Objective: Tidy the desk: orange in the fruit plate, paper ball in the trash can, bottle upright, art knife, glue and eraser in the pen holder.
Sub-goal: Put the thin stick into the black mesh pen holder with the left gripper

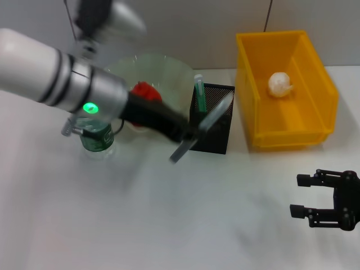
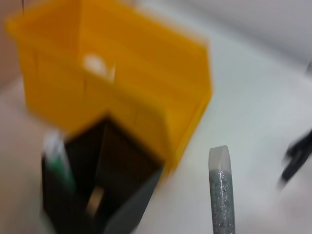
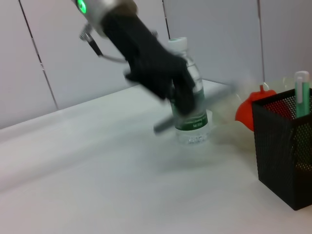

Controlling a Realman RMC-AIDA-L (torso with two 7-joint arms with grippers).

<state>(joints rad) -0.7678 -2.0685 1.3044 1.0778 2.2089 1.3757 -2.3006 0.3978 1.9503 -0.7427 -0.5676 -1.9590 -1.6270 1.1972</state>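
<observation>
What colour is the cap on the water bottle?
The cap on the bottle is pale whitish green, clearest in the right wrist view.

The black mesh pen holder (image 2: pixel 97 187) stood against the yellow trash can (image 2: pixel 146 97), which held a paper ball (image 2: pixel 96 64). A grey glittery stick (image 2: pixel 221 195) was in my left gripper.

Head cam: high, looks fwd and down over whole desk, fairly far.

Left wrist cam: close above pen holder (image 2: pixel 97 180), tilted down twd trash can (image 2: pixel 122 92) just behind it.

Right wrist cam: low, near desk level, looks sideways across desk at bottle (image 3: pixel 191 97), wall panels behind.

Shared: pen holder in all three views; trash can in head + left wrist; bottle in head + right wrist.
</observation>
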